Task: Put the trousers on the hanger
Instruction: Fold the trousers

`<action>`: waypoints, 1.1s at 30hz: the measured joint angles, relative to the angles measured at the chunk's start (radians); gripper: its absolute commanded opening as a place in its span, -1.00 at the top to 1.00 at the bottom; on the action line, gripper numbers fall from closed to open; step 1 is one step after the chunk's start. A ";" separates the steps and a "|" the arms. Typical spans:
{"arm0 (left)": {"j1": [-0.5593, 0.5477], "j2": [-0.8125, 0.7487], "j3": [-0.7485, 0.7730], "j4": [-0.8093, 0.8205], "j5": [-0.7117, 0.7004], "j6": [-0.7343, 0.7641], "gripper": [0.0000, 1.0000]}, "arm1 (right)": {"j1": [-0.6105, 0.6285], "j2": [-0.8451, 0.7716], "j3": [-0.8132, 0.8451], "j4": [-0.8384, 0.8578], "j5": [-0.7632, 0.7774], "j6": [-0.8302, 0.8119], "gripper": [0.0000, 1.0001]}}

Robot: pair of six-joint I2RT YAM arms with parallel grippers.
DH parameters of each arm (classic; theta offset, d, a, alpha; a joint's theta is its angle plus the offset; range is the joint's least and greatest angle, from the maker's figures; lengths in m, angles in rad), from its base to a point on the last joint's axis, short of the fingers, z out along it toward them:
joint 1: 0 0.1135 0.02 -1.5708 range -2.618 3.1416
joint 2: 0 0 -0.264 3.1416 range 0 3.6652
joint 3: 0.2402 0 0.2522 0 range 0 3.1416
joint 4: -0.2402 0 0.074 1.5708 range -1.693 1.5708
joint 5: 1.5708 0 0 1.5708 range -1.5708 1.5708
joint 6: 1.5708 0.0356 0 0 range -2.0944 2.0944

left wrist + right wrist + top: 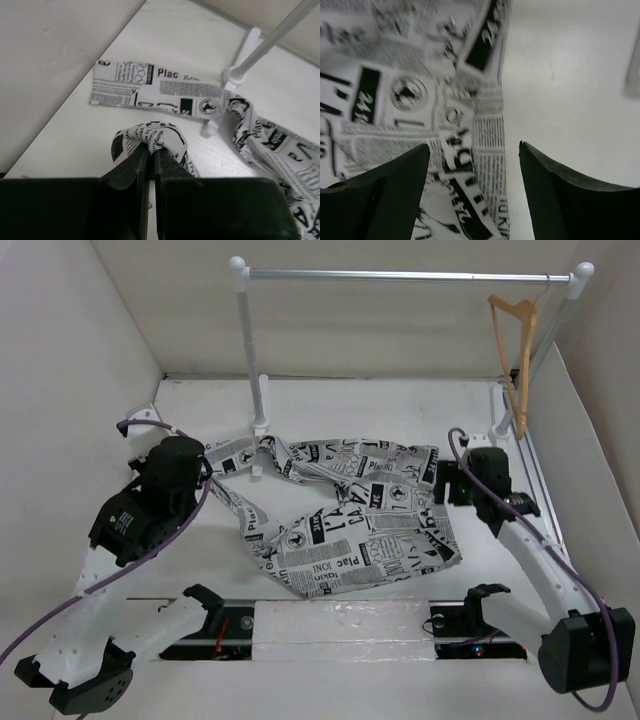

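At 6 o'clock on the table (400, 405), a white strip (340, 622) lies along the near edge between the two arm bases.

The left gripper (209, 477) sits at 9 o'clock of the trousers (350, 515). In its wrist view the left gripper (151, 150) is clenched on a bunched fold of the printed cloth, and its jaws are pressed almost together with the fabric puckered up between them. A flat band of the trousers (165, 90) stretches beyond that fold towards 12 o'clock.

The right gripper (440, 488) sits at 3 o'clock of the garment, at its right edge. In its own view the right gripper (475, 155) is spread wide and grasps nothing. One of its fingers (395, 190) is over the trousers (395, 100) and the other is over bare table (570, 75). I cannot tell whether either finger touches the cloth.

The trousers lie crumpled on the middle of the table, broadest at 4 o'clock. A narrow leg runs to 10 o'clock, past the foot of the left post (252, 350), which it touches.

At 12 o'clock the silver rail (400, 275) spans the two white posts. The hanger (515, 350) hangs from the rail by its hook at 1 o'clock, near the right post and well apart from the trousers.
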State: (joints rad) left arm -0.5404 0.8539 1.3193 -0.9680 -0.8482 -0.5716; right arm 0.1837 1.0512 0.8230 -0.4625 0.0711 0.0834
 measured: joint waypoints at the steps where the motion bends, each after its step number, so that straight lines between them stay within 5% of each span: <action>1: 0.000 0.014 0.037 0.006 0.006 0.011 1.00 | -0.026 -0.046 -0.079 0.004 -0.031 0.013 -0.60; 6: 0.000 0.056 0.142 0.078 0.040 0.058 1.00 | -0.116 -0.088 -0.342 -0.037 -0.132 0.075 -0.78; 10: 0.000 0.051 0.124 0.127 0.082 0.093 1.00 | -0.164 -0.027 -0.359 -0.024 -0.195 0.090 -0.79; 11: 0.000 0.050 0.115 0.145 0.098 0.106 1.00 | -0.170 0.005 -0.344 -0.005 -0.214 0.087 -0.45; 13: 0.000 0.046 0.086 0.156 0.108 0.113 1.00 | -0.175 0.071 -0.324 0.058 -0.266 0.084 -0.31; 14: 0.000 0.045 0.073 0.166 0.116 0.119 1.00 | -0.180 0.096 -0.319 0.089 -0.296 0.082 0.02; 16: 0.000 0.045 0.050 0.182 0.129 0.129 1.00 | -0.196 0.136 -0.322 0.152 -0.346 0.096 0.35; 17: 0.000 0.045 0.041 0.186 0.135 0.135 1.00 | -0.210 0.150 -0.330 0.181 -0.375 0.107 0.76; 19: 0.000 0.046 0.031 0.195 0.142 0.147 1.00 | -0.257 0.167 -0.357 0.239 -0.447 0.146 1.00; 28: 0.000 0.058 0.016 0.242 0.115 0.216 1.00 | -0.453 -0.045 -0.276 0.092 -0.319 0.167 1.00; 33: 0.000 0.085 -0.039 0.237 0.102 0.213 1.00 | -0.652 0.015 -0.096 0.075 -0.191 0.149 1.00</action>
State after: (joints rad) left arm -0.5407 0.9390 1.2804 -0.7307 -0.7464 -0.3584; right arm -0.4686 1.0660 0.7273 -0.3874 -0.1200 0.2321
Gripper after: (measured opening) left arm 0.010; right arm 0.057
